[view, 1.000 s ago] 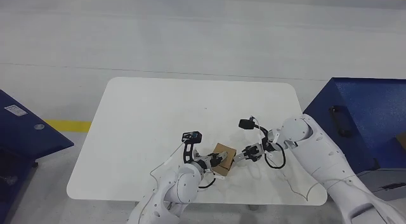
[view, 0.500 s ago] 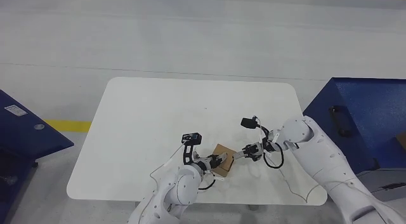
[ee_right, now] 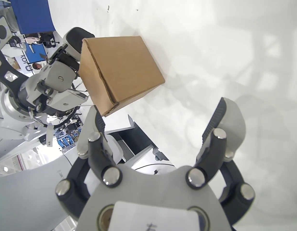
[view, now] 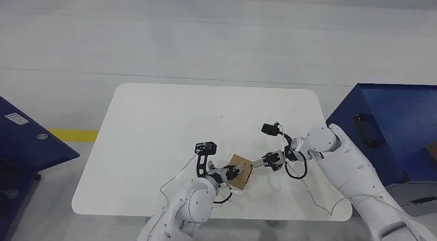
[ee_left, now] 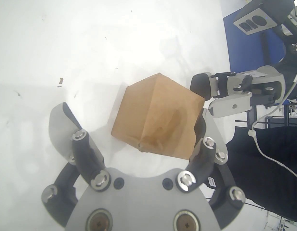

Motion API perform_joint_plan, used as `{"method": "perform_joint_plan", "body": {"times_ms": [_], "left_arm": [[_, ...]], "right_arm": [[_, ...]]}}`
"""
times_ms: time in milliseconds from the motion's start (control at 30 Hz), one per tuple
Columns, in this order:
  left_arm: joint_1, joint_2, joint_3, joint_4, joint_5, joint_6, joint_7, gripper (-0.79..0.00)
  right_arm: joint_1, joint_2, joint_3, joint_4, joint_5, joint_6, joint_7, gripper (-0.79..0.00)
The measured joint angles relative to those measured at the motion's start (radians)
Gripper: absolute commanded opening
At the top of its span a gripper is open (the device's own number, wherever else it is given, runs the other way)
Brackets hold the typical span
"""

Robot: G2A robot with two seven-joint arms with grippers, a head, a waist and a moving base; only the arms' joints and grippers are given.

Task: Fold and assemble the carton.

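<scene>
Near the front edge of the table (view: 205, 115), a little right of its middle, you see the carton (view: 240, 170). It is a small brown box with its sides closed up, and it rests on the white table top. In the right wrist view the carton (ee_right: 119, 70) shows one flat long face and one end face with a seam that runs across it. In the left wrist view the carton (ee_left: 158, 121) has a darker stain on one face, and the corner nearest to the camera is a little crushed.

You find the left gripper (ee_left: 131, 114) just at the carton, with its jaws wide apart. One finger (ee_left: 207, 131) lies against the side of the carton; the other finger (ee_left: 63, 123) stands apart from it over bare table. From above, the left gripper (view: 231, 172) is on the left side of the carton.

You find the right gripper (ee_right: 160, 110) on the other side, also with jaws spread wide and nothing held between them. One finger (ee_right: 96, 118) is close to the lower corner of the end face; whether it touches, you cannot tell. From above, the right gripper (view: 259, 164) is just beside the carton's right edge.

Blue bins (view: 382, 118) stand on the floor beside the table.
</scene>
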Motion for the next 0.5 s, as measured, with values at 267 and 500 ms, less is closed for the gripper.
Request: {"method": "perform_joint_plan", "body": {"times_ms": [267, 500], "left_arm": [[0.047, 0.003, -0.028, -0.061, -0.058, -0.104, 0.118, 0.0], [0.057, 0.004, -0.027, -0.069, -0.059, -0.132, 0.133, 0.0]], "right_arm": [[-0.01, -0.006, -0.025, -0.01, -0.053, 0.05, -0.041, 0.0], [-0.002, -0.001, 0.01, -0.003, 0.005, 0.023, -0.036, 0.0]]}}
